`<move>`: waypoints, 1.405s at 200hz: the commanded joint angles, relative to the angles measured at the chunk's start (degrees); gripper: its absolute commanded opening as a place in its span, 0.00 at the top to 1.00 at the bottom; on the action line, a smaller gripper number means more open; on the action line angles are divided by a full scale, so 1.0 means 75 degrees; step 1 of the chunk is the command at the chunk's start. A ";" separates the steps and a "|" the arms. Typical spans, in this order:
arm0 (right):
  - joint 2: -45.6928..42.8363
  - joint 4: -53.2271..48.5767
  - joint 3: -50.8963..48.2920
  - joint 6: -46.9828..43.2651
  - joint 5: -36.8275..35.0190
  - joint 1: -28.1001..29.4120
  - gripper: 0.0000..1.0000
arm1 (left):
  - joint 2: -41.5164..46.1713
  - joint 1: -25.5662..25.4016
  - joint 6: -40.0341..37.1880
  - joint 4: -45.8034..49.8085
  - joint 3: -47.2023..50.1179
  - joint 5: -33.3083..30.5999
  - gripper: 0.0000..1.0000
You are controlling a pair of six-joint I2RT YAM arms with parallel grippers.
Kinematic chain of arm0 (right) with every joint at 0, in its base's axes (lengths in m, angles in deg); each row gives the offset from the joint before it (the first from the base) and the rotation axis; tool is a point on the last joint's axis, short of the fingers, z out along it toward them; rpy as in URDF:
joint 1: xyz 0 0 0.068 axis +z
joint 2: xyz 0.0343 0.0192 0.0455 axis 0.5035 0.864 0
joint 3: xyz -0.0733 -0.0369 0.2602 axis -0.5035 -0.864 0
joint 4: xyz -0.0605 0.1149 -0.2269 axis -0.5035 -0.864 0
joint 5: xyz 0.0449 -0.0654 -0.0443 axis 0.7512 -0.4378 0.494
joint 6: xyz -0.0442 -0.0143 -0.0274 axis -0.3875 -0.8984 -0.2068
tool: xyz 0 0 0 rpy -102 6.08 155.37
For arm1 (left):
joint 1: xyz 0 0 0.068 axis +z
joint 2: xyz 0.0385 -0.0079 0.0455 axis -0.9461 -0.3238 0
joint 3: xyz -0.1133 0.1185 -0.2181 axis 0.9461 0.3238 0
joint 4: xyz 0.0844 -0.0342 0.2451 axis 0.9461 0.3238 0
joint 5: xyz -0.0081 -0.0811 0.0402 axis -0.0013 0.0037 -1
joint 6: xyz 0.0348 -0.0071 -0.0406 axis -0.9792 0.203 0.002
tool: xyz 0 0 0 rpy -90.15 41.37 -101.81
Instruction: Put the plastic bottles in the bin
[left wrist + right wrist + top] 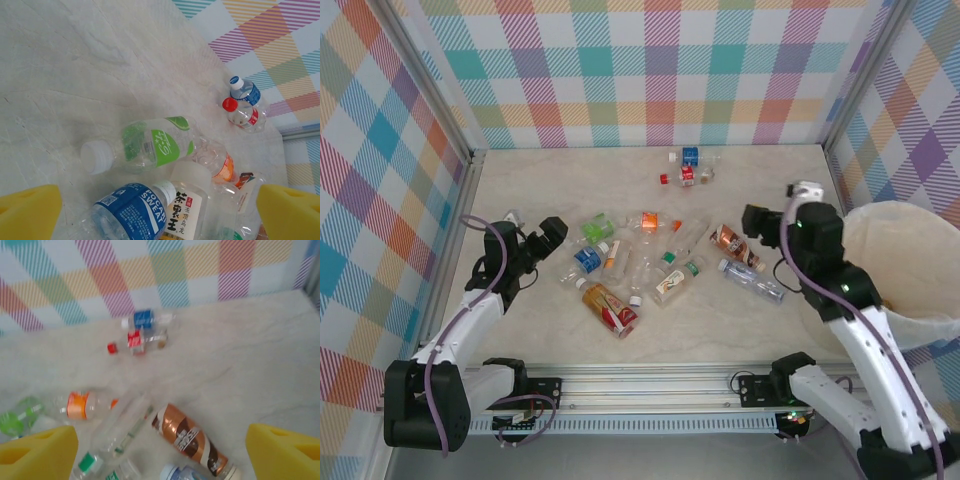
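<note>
**Plastic bottles (610, 308) strewn on the counter (770, 170), none visible in the bin (910, 250)**

My right end effector (756, 222) gapes wide and empty. The brown-labelled bottle (192, 437) lies diagonally just ahead of it, and this arm is nearer the bin. My left end effector (550, 238), equally open and empty, faces the green-labelled bottle (150, 145).

A pale marbled tabletop (620, 170) sits enclosed by 3 pastel plaid walls (650, 70).

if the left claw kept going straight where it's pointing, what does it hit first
Probably the blue-labelled bottle, lying just ahead of the open left claw; the green-labelled bottle sits beyond it, though depth is unclear.
</note>
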 commanded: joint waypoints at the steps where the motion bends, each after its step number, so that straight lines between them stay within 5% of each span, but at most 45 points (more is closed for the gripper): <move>1: 0.0693 -0.0746 -0.0153 -0.1102 0.0867 0.0013 0.13 | 0.0006 -0.0099 0.0205 0.0204 -0.0216 -0.0132 0.00; 89: 0.4125 -0.2295 -0.0138 -0.1357 0.0868 -0.0043 0.10 | -0.0262 -0.0094 0.0410 0.0201 -0.0148 -0.0097 0.00; 185: 0.6166 -0.2466 0.0222 -0.1456 0.0003 -0.0064 0.13 | -0.0217 -0.0103 0.0341 0.0350 -0.0102 -0.0220 0.00; 281: 0.5923 -0.2274 0.0199 -0.1292 0.0108 -0.0065 0.50 | -0.0194 -0.0092 0.0360 0.0358 -0.0045 -0.0308 0.00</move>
